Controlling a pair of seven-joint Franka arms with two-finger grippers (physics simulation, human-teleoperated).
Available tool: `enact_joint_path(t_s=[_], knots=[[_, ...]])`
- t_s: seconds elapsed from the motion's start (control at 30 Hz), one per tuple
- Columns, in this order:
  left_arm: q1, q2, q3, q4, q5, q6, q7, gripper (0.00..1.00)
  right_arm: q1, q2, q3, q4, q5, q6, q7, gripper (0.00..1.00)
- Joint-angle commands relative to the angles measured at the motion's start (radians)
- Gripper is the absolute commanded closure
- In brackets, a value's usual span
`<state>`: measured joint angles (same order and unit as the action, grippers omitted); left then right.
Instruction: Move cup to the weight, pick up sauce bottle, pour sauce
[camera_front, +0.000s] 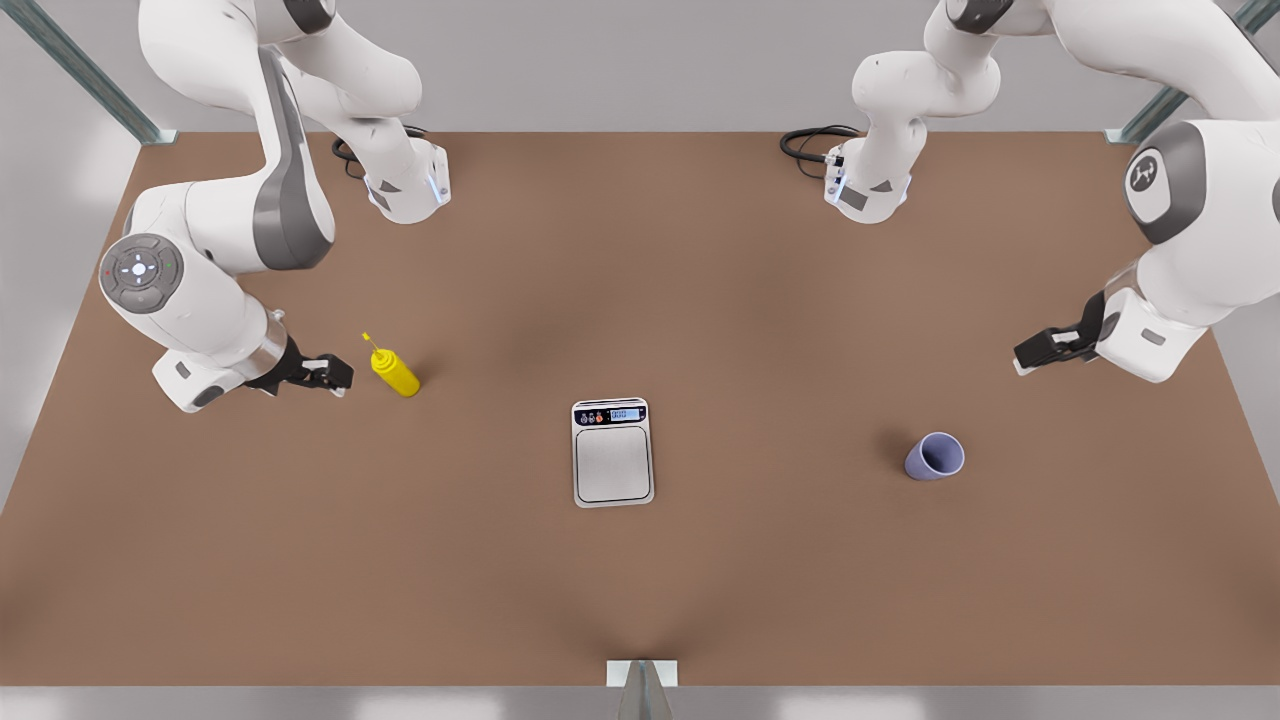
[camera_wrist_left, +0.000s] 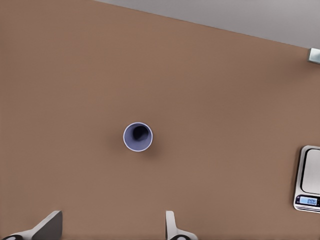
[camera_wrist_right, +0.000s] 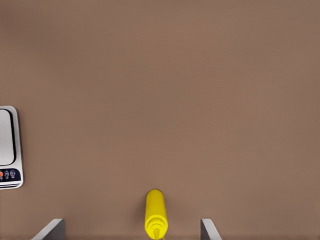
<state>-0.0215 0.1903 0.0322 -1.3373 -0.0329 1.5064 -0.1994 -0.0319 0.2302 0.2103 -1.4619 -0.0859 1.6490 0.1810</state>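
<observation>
At the front view's left, my right gripper hangs wide open and empty beside the sauce bottle. The weight sits centre. Lower right stands the cup; my left gripper, spread and empty, could tip it if it descends off-centre.

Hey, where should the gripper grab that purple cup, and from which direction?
Grip the cup across its side wall, coming straight down from above. It stands upright, mouth open upward, with bare table around it and the weight well apart. The left gripper hangs open above it, beside the cup in the front view, probably wide enough to straddle it. The right gripper waits open by the sauce bottle.
</observation>
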Motion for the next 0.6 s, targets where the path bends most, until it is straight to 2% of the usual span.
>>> enact_joint_path(t_s=[0.0, 0.1, 0.17, 0.27, 0.3, 0.33, 0.43, 0.5, 0.57], knots=[[0.000, 0.000, 0.000, 0.000, -0.001, 0.000, 0.000, 0.00, 0.000, 0.001, 0.000, 0.000, 0.000, 0.000, 0.000, 0.00], [0.011, 0.083, 0.000, -0.058, 0.002, 0.041, 0.021, 0.00, 0.006, 0.001, 0.000, -0.005, -0.002, -0.009, -0.002, 0.00], [0.029, 0.158, 0.000, -0.169, 0.001, 0.236, 0.023, 0.00, 0.004, -0.011, 0.003, 0.011, 0.069, -0.058, -0.083, 0.00], [0.052, 0.158, 0.000, -0.362, 0.001, 0.505, 0.023, 0.00, -0.002, -0.012, 0.003, 0.123, 0.152, -0.334, -0.195, 0.00], [0.055, 0.170, 0.000, -0.414, 0.001, 0.595, 0.023, 0.00, -0.017, -0.009, -0.003, 0.202, 0.163, -0.437, -0.327, 0.00], [0.067, 0.170, 0.000, -0.454, 0.001, 0.640, 0.023, 0.00, -0.063, -0.014, 0.001, 0.212, 0.172, -0.468, -0.426, 0.00], [0.080, 0.172, 0.000, -0.543, 0.001, 0.730, 0.021, 0.00, -0.299, -0.061, -0.002, 0.199, 0.402, -0.465, -0.942, 0.00], [0.077, 0.198, -0.006, -0.559, 0.002, 0.775, 0.021, 0.00, -0.437, -0.063, 0.000, 0.082, 0.570, -0.408, -1.245, 0.00], [0.077, 0.227, -0.011, -0.557, 0.002, 0.802, 0.021, 0.00, -0.588, -0.080, 0.003, -0.247, 0.721, -0.252, -1.586, 0.00]])
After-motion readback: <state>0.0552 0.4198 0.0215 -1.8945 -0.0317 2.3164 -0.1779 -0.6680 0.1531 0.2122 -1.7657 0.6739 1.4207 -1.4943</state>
